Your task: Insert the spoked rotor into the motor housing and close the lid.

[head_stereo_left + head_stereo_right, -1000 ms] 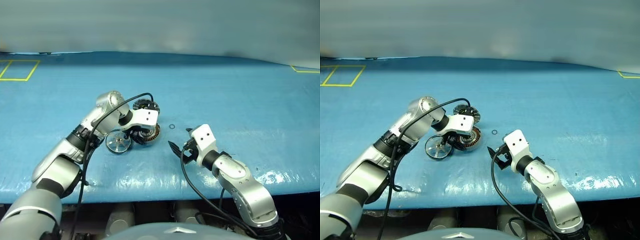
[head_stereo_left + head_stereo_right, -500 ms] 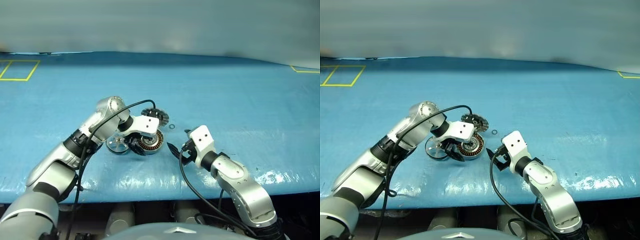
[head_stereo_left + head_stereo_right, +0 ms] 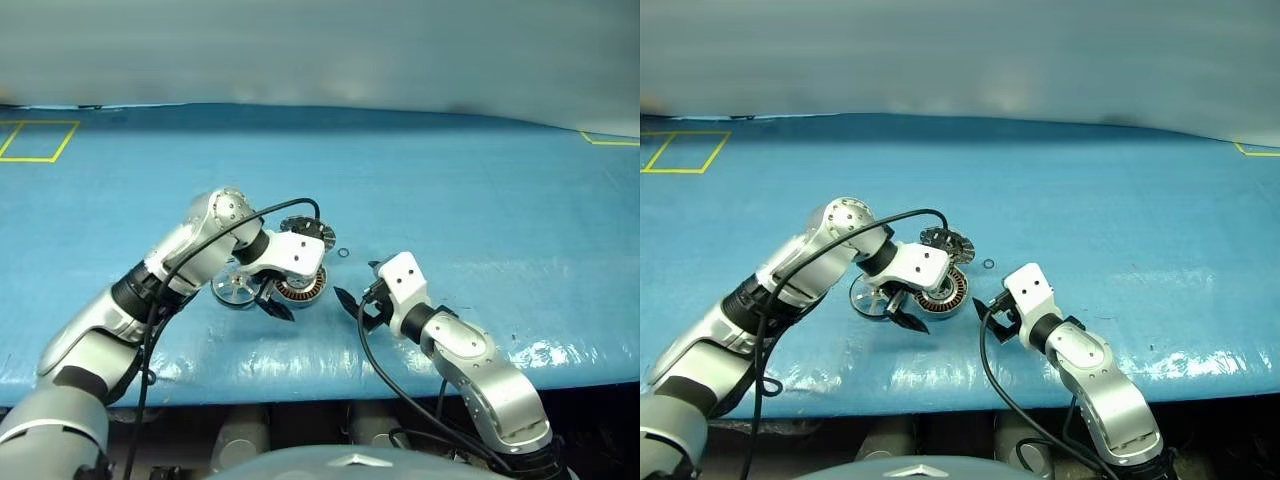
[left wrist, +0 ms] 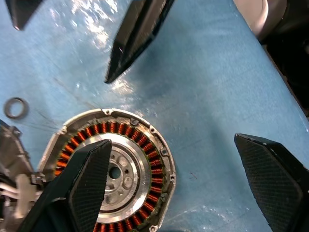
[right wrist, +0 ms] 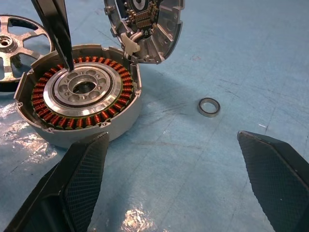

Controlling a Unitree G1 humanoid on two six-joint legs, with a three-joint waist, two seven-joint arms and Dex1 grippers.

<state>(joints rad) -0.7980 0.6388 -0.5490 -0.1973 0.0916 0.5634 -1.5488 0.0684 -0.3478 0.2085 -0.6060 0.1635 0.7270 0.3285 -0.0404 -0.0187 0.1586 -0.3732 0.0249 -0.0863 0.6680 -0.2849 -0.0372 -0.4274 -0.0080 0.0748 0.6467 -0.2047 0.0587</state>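
So, left gripper spread wide with nothing in it, hanging just above the housing, one black fingertip down close over the silver hub ring inside the copper windings. Housing sitting open on the blue table. Lid tipped up on the far edge of the housing, joined there, inner side with its dark centre showing. Rotor flat on the table, right beside the housing on the left, not inserted. Right gripper also wide open and empty, low over the table to the right of the housing, pointed at it. Small metal ring loose on the table near the lid.
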